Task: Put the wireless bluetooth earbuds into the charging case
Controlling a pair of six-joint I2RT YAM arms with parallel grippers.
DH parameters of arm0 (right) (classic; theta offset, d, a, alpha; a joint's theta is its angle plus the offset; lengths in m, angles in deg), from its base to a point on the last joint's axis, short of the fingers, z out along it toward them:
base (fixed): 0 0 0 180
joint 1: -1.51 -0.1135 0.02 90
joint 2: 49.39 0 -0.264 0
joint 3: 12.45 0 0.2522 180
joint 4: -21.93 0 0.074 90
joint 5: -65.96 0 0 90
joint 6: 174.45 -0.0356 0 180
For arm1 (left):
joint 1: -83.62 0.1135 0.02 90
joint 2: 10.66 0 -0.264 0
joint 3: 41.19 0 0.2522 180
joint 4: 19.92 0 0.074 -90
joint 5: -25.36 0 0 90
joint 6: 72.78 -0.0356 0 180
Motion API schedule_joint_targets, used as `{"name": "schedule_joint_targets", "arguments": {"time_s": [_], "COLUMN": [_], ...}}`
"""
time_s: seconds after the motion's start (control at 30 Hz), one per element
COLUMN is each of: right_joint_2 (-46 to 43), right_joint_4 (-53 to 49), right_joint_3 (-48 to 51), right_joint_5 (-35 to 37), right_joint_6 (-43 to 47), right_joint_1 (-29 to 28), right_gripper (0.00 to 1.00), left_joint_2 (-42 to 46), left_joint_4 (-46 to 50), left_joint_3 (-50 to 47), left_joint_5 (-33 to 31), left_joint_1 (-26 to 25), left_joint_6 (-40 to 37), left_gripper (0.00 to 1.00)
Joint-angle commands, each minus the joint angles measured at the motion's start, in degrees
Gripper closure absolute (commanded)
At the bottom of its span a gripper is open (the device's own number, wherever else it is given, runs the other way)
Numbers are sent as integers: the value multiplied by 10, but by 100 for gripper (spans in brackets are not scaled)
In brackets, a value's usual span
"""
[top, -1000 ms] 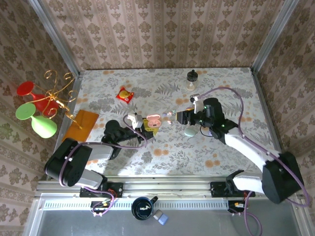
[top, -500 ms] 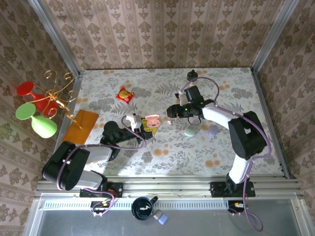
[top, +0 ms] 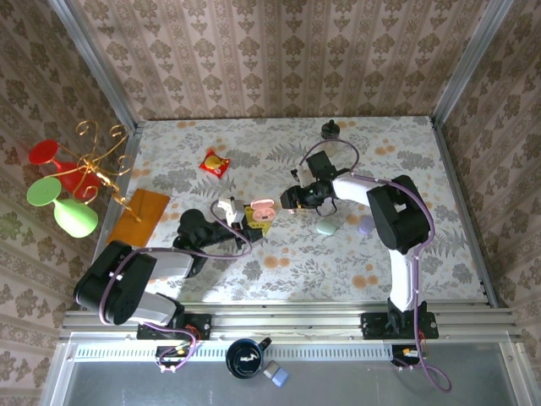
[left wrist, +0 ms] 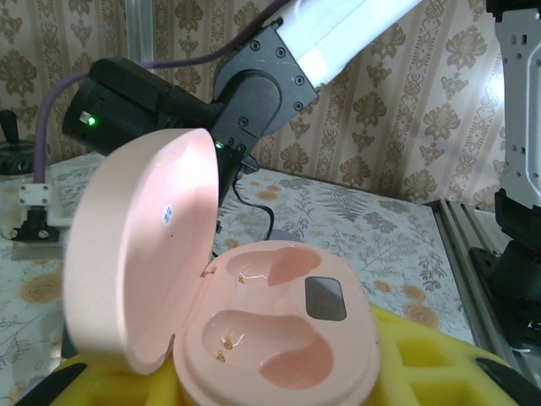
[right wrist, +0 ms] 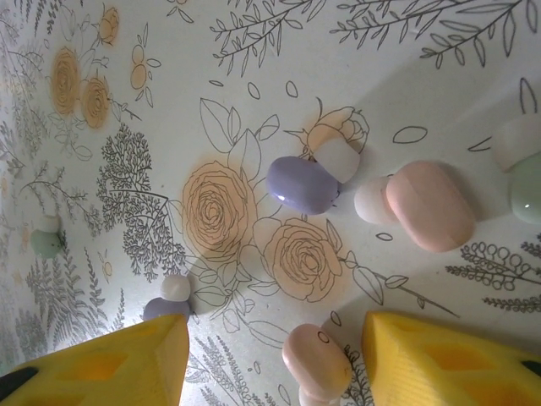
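My left gripper [left wrist: 270,376] is shut on the open pink charging case [left wrist: 283,334], its yellow fingers [left wrist: 444,364] pressing both sides. The lid [left wrist: 135,245] stands up and both wells are bare. In the top view that case [top: 263,206] sits at the table's middle, with my right gripper [top: 290,200] just right of it. The right gripper [right wrist: 275,342] is open and low over the table. A pink earbud [right wrist: 314,362] lies between its yellow fingers [right wrist: 448,355]. Further out lie a lilac earbud [right wrist: 303,183], another pink earbud [right wrist: 429,205] and a second lilac earbud [right wrist: 165,306].
A green case [top: 325,227] and a lilac case [top: 366,224] lie right of the earbuds. A red snack packet [top: 214,162], a small black bottle [top: 330,131], an orange card [top: 141,216] and a gold stand with glasses [top: 89,173] sit further off. A green earbud [right wrist: 46,244] lies apart.
My right gripper has moved left toward the pink case and come down over the earbuds, its arm swinging round behind it. The left gripper has kept the case where it was.
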Motion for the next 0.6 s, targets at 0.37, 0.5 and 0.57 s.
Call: {"name": "schedule_joint_targets", "arguments": {"time_s": [0.37,0.5,0.57], "right_joint_2": [3,1,1], "right_joint_4": [-13,-14,-13], "right_joint_3": [23,29,31], "right_joint_5": [-40,-38,-37], "right_joint_6": [20,19,18], "right_joint_1": [-5,-4,-4], "right_gripper": [56,59,62], "left_joint_2": [-7,-7,-7], "left_joint_4": [-12,-13,-12], "left_joint_3": [9,11,12], "left_joint_5": [6,7,7], "left_joint_1": [-13,-15,-15], "left_joint_6": [-12,-11,-11], "left_gripper": [69,69,69]}}
